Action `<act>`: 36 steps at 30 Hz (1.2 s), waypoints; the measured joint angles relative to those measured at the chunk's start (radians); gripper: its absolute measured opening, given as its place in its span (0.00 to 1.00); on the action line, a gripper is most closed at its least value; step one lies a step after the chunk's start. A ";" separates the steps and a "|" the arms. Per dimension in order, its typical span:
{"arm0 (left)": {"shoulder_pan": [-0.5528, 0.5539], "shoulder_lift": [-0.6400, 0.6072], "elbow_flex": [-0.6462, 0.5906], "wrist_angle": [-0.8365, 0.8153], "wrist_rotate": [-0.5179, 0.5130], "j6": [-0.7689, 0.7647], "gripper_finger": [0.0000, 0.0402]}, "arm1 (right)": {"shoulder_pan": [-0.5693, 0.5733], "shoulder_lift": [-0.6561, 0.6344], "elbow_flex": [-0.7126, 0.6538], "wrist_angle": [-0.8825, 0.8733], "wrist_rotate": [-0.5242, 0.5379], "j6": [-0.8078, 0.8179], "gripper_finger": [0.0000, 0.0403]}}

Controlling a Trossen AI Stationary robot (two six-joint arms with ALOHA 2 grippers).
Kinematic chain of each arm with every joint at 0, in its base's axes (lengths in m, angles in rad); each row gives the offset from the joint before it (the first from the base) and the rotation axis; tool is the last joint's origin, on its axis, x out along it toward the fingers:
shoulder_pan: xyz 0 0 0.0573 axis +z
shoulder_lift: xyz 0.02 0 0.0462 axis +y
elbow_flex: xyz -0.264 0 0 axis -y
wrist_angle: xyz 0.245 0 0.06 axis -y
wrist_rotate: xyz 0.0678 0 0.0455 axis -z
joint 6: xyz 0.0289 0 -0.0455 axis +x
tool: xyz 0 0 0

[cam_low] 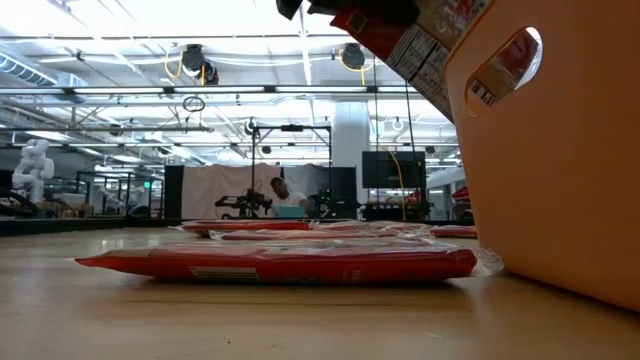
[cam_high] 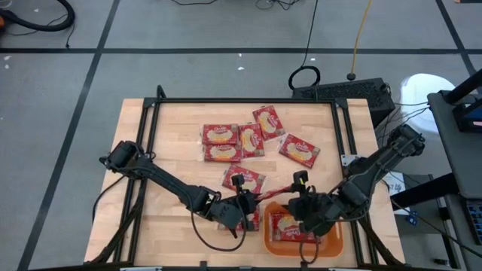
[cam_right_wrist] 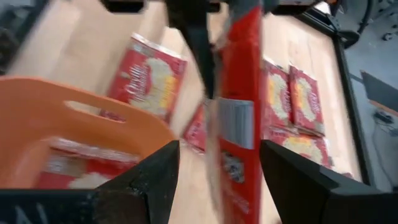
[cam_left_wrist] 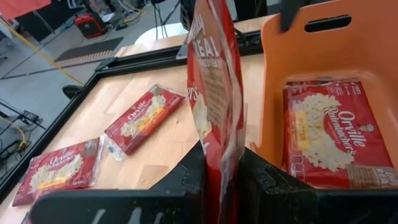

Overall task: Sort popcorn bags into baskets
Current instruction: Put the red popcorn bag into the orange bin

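Left pincer (cam_left_wrist: 224,168): you have it clamped on a popcorn bag (cam_left_wrist: 214,93), held on edge just beside the orange basket (cam_left_wrist: 273,93), at the front of the worktop (cam_high: 173,135).
Right pincer (cam_right_wrist: 217,168): its fingers stand apart, one on each side of the same upright bag, and from these views you cannot tell whether they touch it. It sits over the far edge of the basket in the high view.
Basket: you already have at least one packet (cam_left_wrist: 329,134) lying flat inside; the wall is smooth, rigid plastic with rounded corners and a handle slot.
Held bag: thin, glossy red film with a cream label; it looks limp and bends along its length.
Risk, handover: if you release the left grip before the right fingers close, the slick film will probably slide out and drop outside the basket.
Risk, rim: the bag hangs close to the basket wall; lowering it askew could catch the edge and tip or push the light basket.
Loose bags: one lies flat just beyond the grippers (cam_high: 243,179); a cluster (cam_high: 233,141) and a single packet (cam_high: 300,150) lie farther back on the pale wood.
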 joint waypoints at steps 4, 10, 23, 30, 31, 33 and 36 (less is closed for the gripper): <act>0.000 0.000 0.000 0.012 -0.004 0.009 0.12 | -0.033 0.004 -0.020 0.008 0.001 -0.038 0.53; 0.001 0.000 0.000 0.013 -0.005 0.012 0.12 | -0.076 0.004 -0.070 0.083 -0.027 -0.074 0.51; 0.008 0.000 0.000 0.016 0.005 -0.046 0.14 | -0.120 0.003 -0.098 0.105 -0.159 -0.104 0.07; 0.025 0.000 0.001 0.051 0.027 -0.155 0.42 | -0.107 -0.020 -0.098 0.085 -0.162 -0.076 0.04; 0.023 0.000 0.001 0.061 0.026 -0.161 0.48 | -0.099 -0.028 -0.098 0.073 -0.163 -0.056 0.05; 0.014 -0.003 0.001 0.071 0.027 -0.174 0.58 | -0.085 -0.049 -0.098 0.056 -0.191 -0.019 0.06; -0.005 -0.023 0.001 0.078 0.027 -0.186 0.70 | -0.053 -0.083 -0.098 0.041 -0.246 0.035 0.06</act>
